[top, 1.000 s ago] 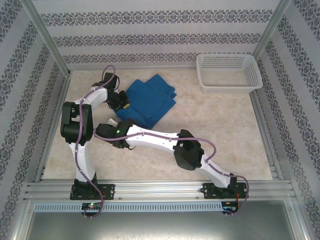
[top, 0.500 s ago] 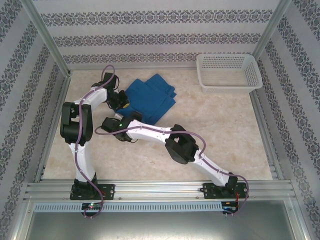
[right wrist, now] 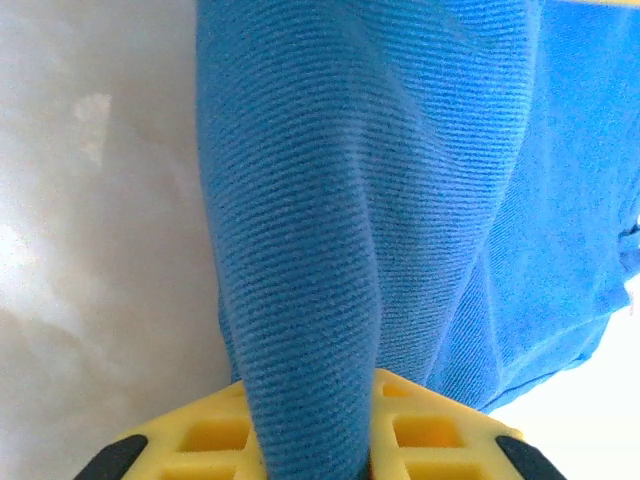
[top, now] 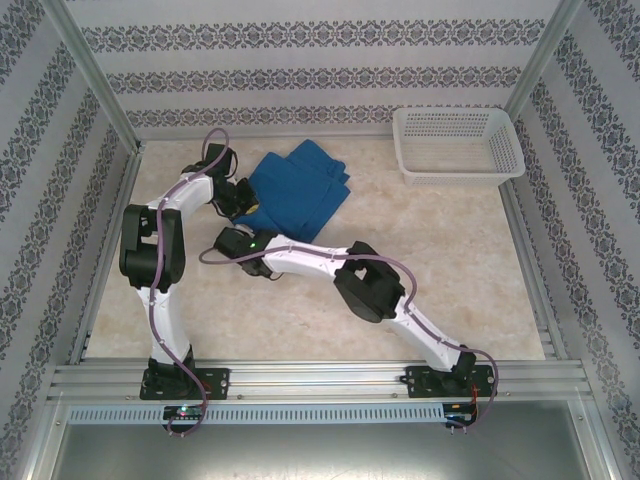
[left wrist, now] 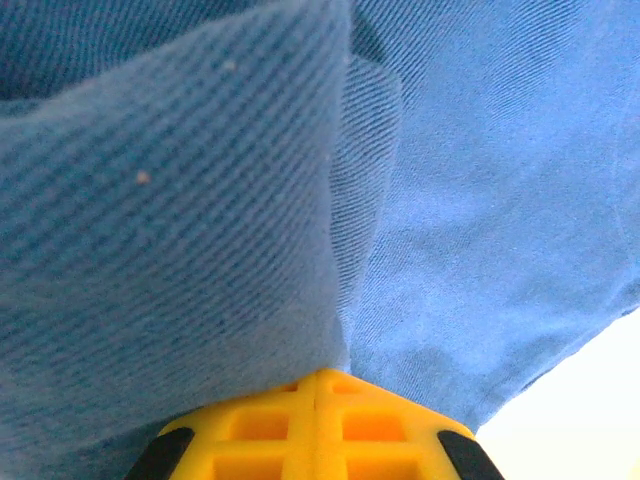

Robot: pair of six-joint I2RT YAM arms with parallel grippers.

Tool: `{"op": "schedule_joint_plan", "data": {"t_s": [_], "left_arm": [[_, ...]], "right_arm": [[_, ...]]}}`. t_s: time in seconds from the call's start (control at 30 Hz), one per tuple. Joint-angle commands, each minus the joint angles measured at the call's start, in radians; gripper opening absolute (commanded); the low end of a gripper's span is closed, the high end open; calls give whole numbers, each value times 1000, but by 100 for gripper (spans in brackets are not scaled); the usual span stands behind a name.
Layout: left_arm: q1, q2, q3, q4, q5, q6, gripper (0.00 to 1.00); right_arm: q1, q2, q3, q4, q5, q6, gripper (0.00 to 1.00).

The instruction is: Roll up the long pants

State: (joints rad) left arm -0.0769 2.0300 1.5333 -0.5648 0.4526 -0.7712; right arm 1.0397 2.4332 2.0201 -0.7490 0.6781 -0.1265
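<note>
The pants (top: 300, 185) lie folded by the table's (top: 430, 270) far edge, toward its left corner. The left gripper (left wrist: 318, 390) is clamped on their edge, and the right gripper (right wrist: 312, 405) pinches a fold. Either thin bite may slip or catch only one layer, which would loosen the roll.

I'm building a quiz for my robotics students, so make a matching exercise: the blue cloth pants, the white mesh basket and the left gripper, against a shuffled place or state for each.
1 royal-blue soft cloth long pants
2 white plastic mesh basket
3 left gripper

A far right corner of the beige table
B shut on blue cloth
C folded, far side, left of centre

Pairs: 1-C, 2-A, 3-B
</note>
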Motion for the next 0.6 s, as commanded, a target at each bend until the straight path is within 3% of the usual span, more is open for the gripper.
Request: {"op": "schedule_joint_plan", "data": {"t_s": [0.0, 0.23, 0.33, 0.37, 0.47, 0.5, 0.57], "left_arm": [[57, -60, 54, -42, -26, 7, 4], [152, -139, 71, -59, -23, 4, 42], [171, -180, 52, -46, -6, 1, 79], [173, -194, 46, -42, -1, 2, 85], [173, -232, 27, -41, 6, 2, 86], [173, -240, 27, -46, 7, 1, 81], [173, -255, 25, -58, 10, 0, 59]], "right_arm": [[-49, -100, -74, -34, -119, 54, 1], [-124, -243, -100, -97, -434, 169, 0], [-179, -251, -37, -173, -672, 229, 0], [-192, -248, -18, -191, -731, 249, 0], [-246, -244, 27, -207, -993, 328, 0], [-262, -243, 34, -200, -1066, 355, 0], [-303, -239, 42, -177, -1220, 417, 0]]}}
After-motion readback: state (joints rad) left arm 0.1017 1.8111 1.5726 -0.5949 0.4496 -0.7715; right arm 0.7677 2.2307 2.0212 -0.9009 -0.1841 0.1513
